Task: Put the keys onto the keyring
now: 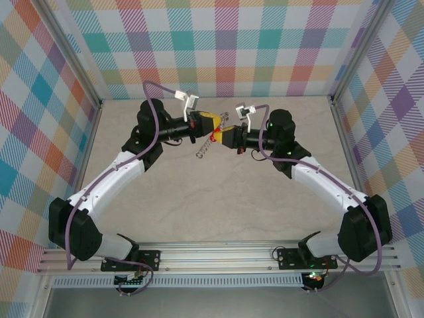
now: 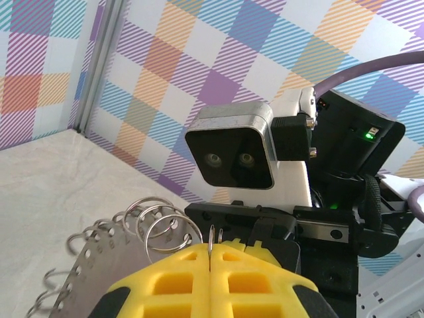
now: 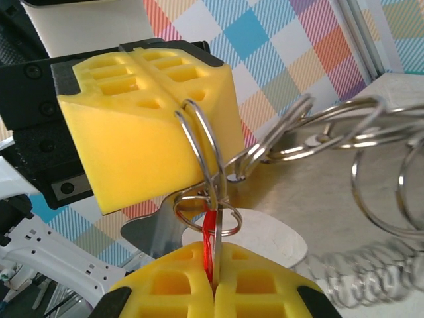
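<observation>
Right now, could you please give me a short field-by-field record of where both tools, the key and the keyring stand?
left tool: shut, pinching one small loop of the keyring
right tool: shut on the key, red head between its fingers
key and loop: meeting at the pinched loop; cannot tell whether the key is threaded
rest of keyring: trails from the left tool, loops fanned out
arms: tools face each other, close together over the far middle of the table

1. Two robot arms: left arm point(image 1: 112, 175), right arm point(image 1: 324, 182).
2. Two yellow-padded grippers: left gripper point(image 2: 209, 265), right gripper point(image 3: 213, 281).
3. One red-headed key point(image 3: 209, 248).
4. One keyring point(image 2: 93, 262); its small loops point(image 2: 162, 222) are too many to count.
</observation>
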Controlling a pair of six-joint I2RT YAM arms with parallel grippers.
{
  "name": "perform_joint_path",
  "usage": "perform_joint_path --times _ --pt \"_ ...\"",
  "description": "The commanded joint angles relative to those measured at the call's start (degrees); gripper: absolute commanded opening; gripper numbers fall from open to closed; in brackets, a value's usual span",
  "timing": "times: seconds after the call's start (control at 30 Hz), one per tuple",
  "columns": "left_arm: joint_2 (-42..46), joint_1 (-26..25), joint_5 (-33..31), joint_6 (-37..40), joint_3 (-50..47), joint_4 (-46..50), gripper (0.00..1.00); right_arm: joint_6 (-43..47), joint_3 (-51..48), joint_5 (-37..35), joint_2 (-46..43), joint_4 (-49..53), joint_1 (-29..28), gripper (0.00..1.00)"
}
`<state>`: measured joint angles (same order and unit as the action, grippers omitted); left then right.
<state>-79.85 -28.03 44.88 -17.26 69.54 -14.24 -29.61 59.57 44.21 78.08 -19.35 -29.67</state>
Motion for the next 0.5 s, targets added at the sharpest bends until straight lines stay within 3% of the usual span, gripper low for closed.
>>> perform_joint_path --times 0.0,0.1,0.17,0.47 --pt "1.98 -0.62 -0.72 -1.14 -0.45 -6.75 0.00 2.67 1.31 0.49 -0.46 2.61 -1.36 0.05" --pt "1.85 -0.62 -0.68 -1.33 -0.73 -7.11 0.00 3.61 0.19 -0.51 -2.76 4.65 -0.94 0.34" --pt "1.75 -0.62 -0.67 -1.41 -0.89 -7.25 0.00 4.34 -0.92 -1.47 -5.04 6.44 -0.49 0.44" --pt "2.25 -0.62 -0.20 -1.94 -1.98 -8.67 0.00 2.90 -6.61 -8.96 -17.52 7.33 2.47 0.49"
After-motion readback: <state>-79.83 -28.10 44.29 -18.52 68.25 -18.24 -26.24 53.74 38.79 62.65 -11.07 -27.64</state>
